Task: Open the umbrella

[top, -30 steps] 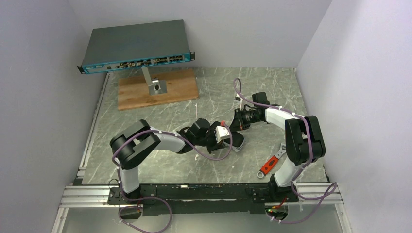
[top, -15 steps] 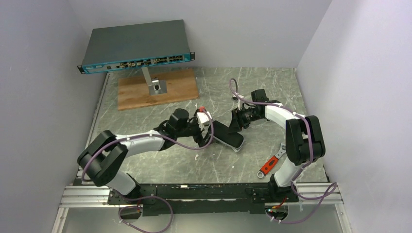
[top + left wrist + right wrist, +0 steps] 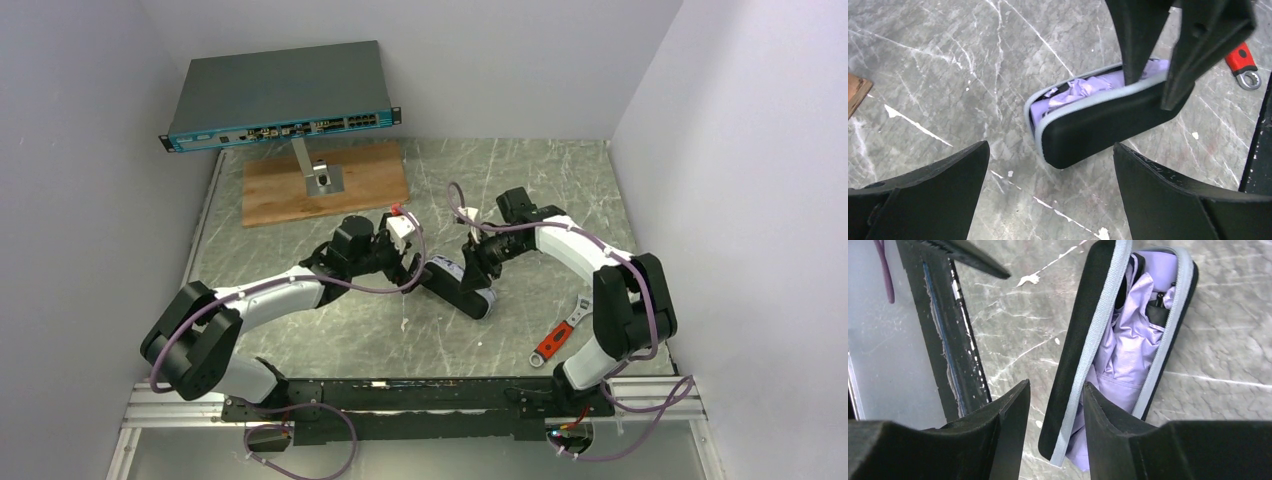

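Top view: a black pouch [image 3: 462,291] lies mid-table between the two arms, its lavender contents partly showing from above. The likely trouble is that neither arm has hold of it yet, so a pull from the right claw [image 3: 478,262] alone would probably drag the whole pouch along rather than spread it. The left claw [image 3: 412,268] sits just beside the pouch's left end, apparently touching nothing. A red-handled wrench [image 3: 552,342] lies well apart to the right.

Left wrist view: the umbrella [image 3: 1083,90] shows as crumpled lavender fabric, folded inside the pouch, which lies opening upward with its grey zip parted. Reaching in from here could snag loose cloth, since no handle or shaft can be made out. The left claw's fingers [image 3: 928,195] are spread wide with nothing between them, and the pouch sits ahead of them, not touching.

Right wrist view: a pinch here would be on one thin wall only, so the pouch could twist or slip free under load. The right claw is open around the pouch's black side wall. One finger [image 3: 998,430] is outside it and the other seemingly inside, against the lavender fabric
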`<state>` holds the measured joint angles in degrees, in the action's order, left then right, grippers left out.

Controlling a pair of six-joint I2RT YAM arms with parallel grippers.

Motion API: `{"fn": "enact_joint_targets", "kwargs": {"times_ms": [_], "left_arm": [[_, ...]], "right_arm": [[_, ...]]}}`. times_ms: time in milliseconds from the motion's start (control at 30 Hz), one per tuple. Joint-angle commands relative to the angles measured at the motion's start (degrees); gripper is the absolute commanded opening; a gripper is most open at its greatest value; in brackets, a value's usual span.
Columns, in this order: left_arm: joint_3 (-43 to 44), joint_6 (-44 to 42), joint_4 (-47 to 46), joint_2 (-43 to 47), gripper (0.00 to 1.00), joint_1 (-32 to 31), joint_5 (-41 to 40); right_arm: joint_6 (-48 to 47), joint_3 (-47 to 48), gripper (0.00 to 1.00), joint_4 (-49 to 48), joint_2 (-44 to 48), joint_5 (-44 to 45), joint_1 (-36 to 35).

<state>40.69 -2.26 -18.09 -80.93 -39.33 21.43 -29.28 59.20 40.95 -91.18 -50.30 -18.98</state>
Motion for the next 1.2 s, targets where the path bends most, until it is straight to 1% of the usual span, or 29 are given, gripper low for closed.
{"fn": "enact_joint_targets", "kwargs": {"times_ms": [0,67,133,267,300,400,433,567,667,800,900,967,1000,1033,1100,1167], "left_arm": [[0.8,1.8,-0.4,1.8,1.00,0.3,0.0],[1.0,1.8,-0.6,1.5,1.00,0.4,0.0],[1.4,1.9,-0.8,0.8,0.97,0.3,0.2],[2.8,1.8,-0.5,-1.4,0.86,0.4,0.4],[3.2,3.7,-0.3,-2.0,0.84,0.4,0.2],[4.5,4.2,0.1,-4.5,0.72,0.4,-0.2],[4.8,4.2,0.3,-5.2,0.70,0.4,-0.1],[5.6,3.6,1.6,-7.9,0.67,0.1,0.8],[5.4,4.0,3.4,-10.0,0.60,-0.4,1.7],[1.2,4.8,0.9,-7.8,0.60,-0.4,4.6],[-0.7,4.5,1.0,-6.3,0.61,-0.5,5.8],[-1.5,4.6,0.9,-5.8,0.62,-0.5,6.0],[-1.6,4.6,0.9,-5.7,0.62,-0.5,6.3],[-1.7,4.6,0.9,-5.7,0.63,-0.5,6.3],[-1.3,4.2,1.2,-5.9,0.64,-0.6,6.2],[-0.5,3.5,2.1,-6.4,0.64,-0.6,6.2]], "right_arm": [[-3.2,-0.3,0.46,2.1,2.6,-2.3,-1.9],[-2.9,-0.4,0.46,1.9,2.6,-2.0,-2.4],[-3.2,-0.3,0.46,2.1,2.3,-2.0,-2.9],[-3.7,-0.7,0.44,2.0,2.1,-2.2,-4.0],[-3.8,-0.9,0.44,2.0,2.1,-2.2,-4.3],[-3.0,-1.5,0.42,1.1,2.4,-2.0,-4.6],[-2.7,-1.7,0.42,1.0,2.6,-1.9,-4.5],[-2.3,-2.2,0.42,0.1,3.8,-0.2,-4.4],[-2.0,-1.8,0.42,0.1,4.6,0.1,-4.2],[-0.1,-1.3,0.42,-0.7,4.8,0.8,-2.6],[0.7,-2.3,0.42,-3.6,5.1,5.2,-2.3],[2.7,-3.8,0.45,-7.7,6.0,9.9,-2.5],[3.1,-4.3,0.48,-9.4,6.2,12.1,-2.8],[3.2,-4.6,0.52,-10.2,6.2,14.0,-3.7],[2.6,-4.3,0.54,-10.4,5.5,17.0,-5.2],[2.7,-4.5,0.60,-11.1,5.1,20.0,-7.2]]}}
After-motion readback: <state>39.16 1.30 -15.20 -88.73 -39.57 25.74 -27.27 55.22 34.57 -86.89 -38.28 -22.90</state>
